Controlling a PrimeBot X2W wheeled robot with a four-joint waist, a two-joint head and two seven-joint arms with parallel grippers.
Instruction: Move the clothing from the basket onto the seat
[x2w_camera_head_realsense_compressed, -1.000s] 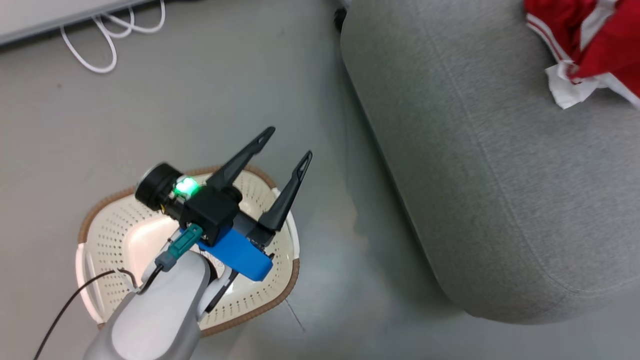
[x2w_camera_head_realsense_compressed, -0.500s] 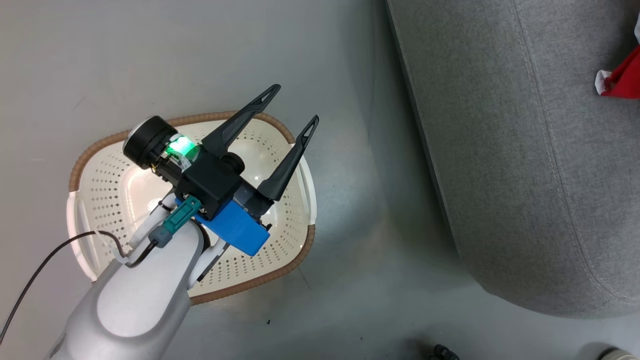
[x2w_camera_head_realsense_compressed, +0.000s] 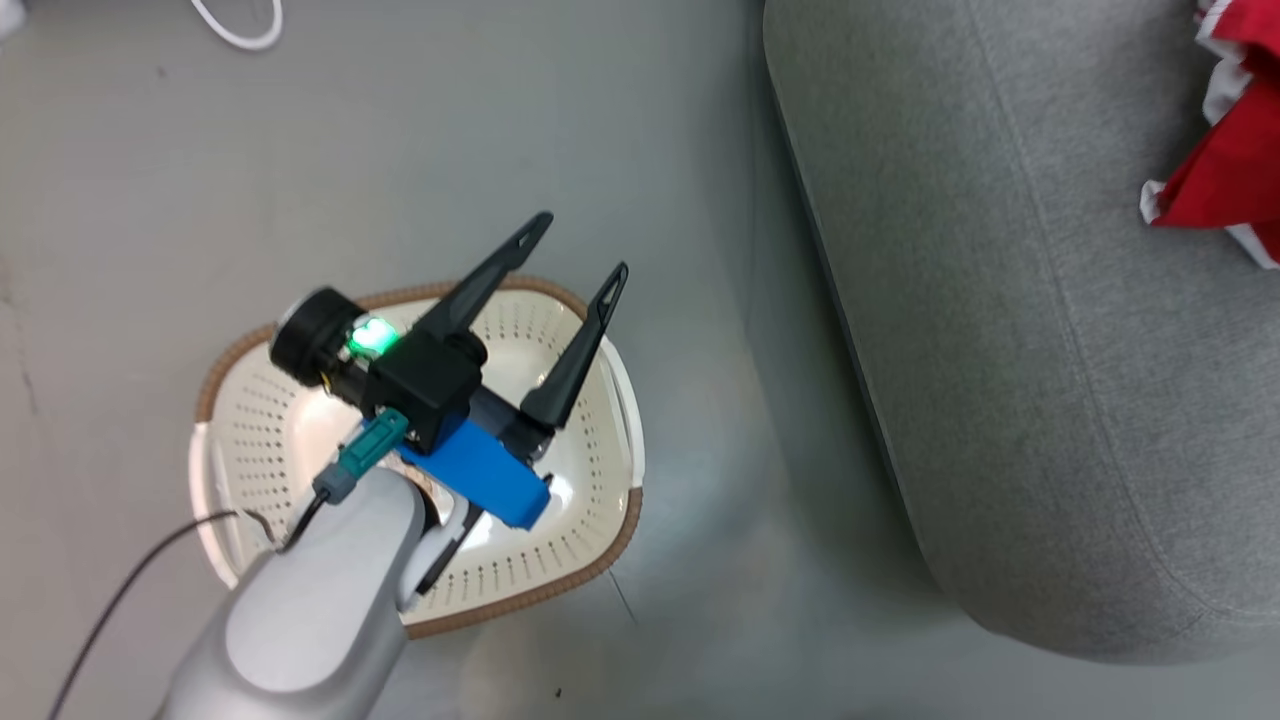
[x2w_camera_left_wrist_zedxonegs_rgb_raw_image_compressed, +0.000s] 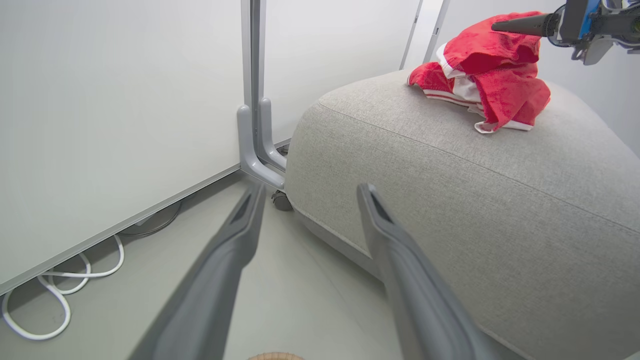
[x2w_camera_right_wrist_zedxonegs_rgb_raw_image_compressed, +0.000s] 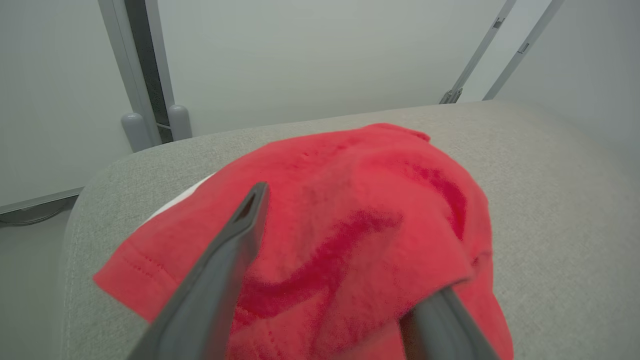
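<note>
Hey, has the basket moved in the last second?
No. The basket keeps its place left of the seat, same gap between them; only the view itself shifted.

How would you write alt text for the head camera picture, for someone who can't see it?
A robot's left gripper, fingers spread open, hangs over a white basket on the grey floor. To the right stands a big grey seat, with red clothing lying on it at the picture's right edge.
</note>
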